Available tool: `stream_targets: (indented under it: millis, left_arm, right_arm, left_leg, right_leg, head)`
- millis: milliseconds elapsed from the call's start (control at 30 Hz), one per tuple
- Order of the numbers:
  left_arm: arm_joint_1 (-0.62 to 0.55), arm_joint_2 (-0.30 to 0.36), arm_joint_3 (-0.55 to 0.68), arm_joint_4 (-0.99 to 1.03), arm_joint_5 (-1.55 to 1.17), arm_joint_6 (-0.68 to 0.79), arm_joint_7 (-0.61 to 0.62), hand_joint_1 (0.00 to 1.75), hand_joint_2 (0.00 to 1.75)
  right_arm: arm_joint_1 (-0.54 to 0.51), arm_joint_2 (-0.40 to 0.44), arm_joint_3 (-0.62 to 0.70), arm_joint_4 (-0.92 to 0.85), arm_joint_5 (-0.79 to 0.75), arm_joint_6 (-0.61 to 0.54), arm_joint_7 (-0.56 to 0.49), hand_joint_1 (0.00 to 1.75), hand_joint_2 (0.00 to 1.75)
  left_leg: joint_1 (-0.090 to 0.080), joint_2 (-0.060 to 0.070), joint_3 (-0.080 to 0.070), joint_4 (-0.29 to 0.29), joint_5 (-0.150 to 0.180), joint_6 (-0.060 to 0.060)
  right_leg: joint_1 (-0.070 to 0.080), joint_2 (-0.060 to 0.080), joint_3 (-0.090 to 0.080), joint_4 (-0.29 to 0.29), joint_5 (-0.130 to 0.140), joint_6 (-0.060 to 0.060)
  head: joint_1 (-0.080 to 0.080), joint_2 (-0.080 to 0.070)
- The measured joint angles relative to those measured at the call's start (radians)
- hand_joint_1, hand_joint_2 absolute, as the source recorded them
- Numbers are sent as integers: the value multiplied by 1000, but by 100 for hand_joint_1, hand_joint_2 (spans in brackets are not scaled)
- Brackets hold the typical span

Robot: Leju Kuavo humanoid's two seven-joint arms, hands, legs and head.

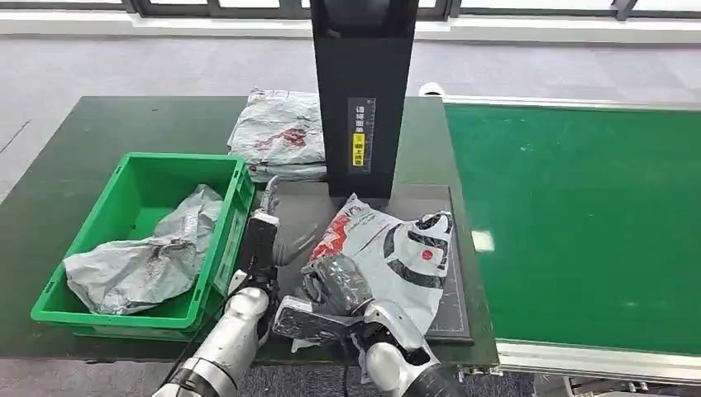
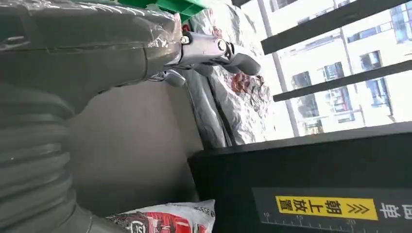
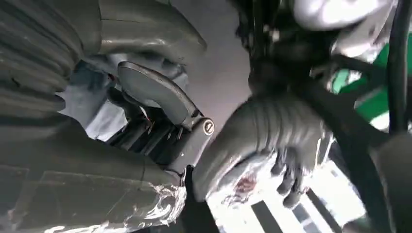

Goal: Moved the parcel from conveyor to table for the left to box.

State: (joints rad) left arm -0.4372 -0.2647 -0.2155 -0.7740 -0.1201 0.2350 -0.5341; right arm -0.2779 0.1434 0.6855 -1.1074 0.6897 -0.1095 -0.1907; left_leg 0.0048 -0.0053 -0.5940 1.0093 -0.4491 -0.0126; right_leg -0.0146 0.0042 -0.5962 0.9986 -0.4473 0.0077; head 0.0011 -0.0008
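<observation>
Parcel [image 1: 388, 248] lies on grey mat [image 1: 446, 306] under right hand [image 1: 335, 281], grip unclear; left hand [image 1: 263, 236] empty, fingers apart.

Silver arms [image 1: 227, 339] (grey ribbed hand covers)

The white plastic mailer parcel with red and black print [image 1: 388, 248] lies flat and crumpled on the dark grey mat [image 1: 450, 318], just near of the black upright stand [image 1: 364, 99]. The green plastic bin [image 1: 132, 190] sits to its left on the table and holds a crumpled grey parcel [image 1: 140, 265].
</observation>
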Motion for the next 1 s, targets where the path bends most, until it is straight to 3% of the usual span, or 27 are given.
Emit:
stream_targets:
  millis: [167,333,600,800,1000]
  left_arm:
    - [0,2,-5,10,15,6,-12,0,175]
    - [4,7,-5,9,32,25,-13,0,175]
    - [37,11,-3,-28,100,40,-43,0,175]
    - [55,11,-3,-59,132,21,-60,0,175]
    - [59,11,-3,-74,136,12,-60,0,175]
  right_arm:
    - [-1,-15,2,6,3,-21,24,0,175]
    - [-6,-25,-3,15,24,-182,35,0,175]
    - [56,-39,-129,-92,-70,-502,-149,0,175]
    - [113,-46,-202,-146,-187,-575,-252,0,175]
    - [136,-48,-225,-165,-213,-585,-269,0,175]
  left_leg:
    - [0,0,0,0,0,0]
    - [0,0,0,0,0,0]
    - [0,0,0,0,0,0]
    - [0,0,0,0,0,0]
    - [0,0,0,0,0,0]
  right_leg:
    - [0,0,0,0,0,0]
    - [0,0,0,0,0,0]
    - [0,0,0,0,0,0]
    - [0,0,0,0,0,0]
    - [0,0,0,0,0,0]
  head:
    - [0,0]
    - [0,0]
    - [0,0]
    - [0,0]
    - [0,0]
